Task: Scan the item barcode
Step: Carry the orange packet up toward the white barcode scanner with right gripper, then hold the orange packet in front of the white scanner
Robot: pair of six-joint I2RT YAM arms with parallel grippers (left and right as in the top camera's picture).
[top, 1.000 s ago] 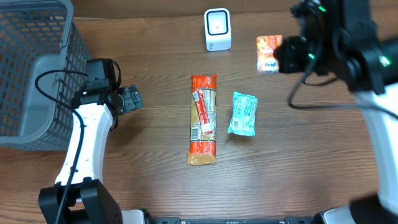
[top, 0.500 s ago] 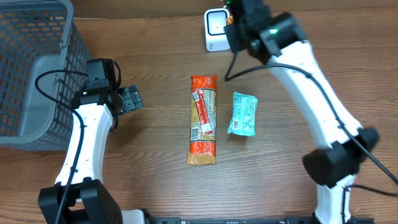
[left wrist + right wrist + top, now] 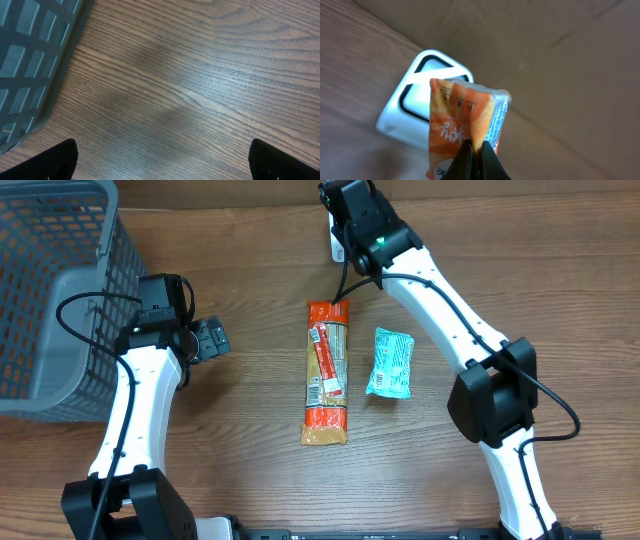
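Right pincer (image 3: pixel 476 150) pinches the orange foil snack packet (image 3: pixel 465 117) at its lower edge, before the white box scanner (image 3: pixel 402 117); left pincer (image 3: pixel 211 338) spread wide.

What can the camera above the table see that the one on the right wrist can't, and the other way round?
Only overhead: the grey mesh basket, the long orange packet, the teal packet and the open left gripper. Only right wrist: the small orange pouch pinched in the shut right gripper. Both: the brown wooden table and the white box scanner, barely visible overhead.
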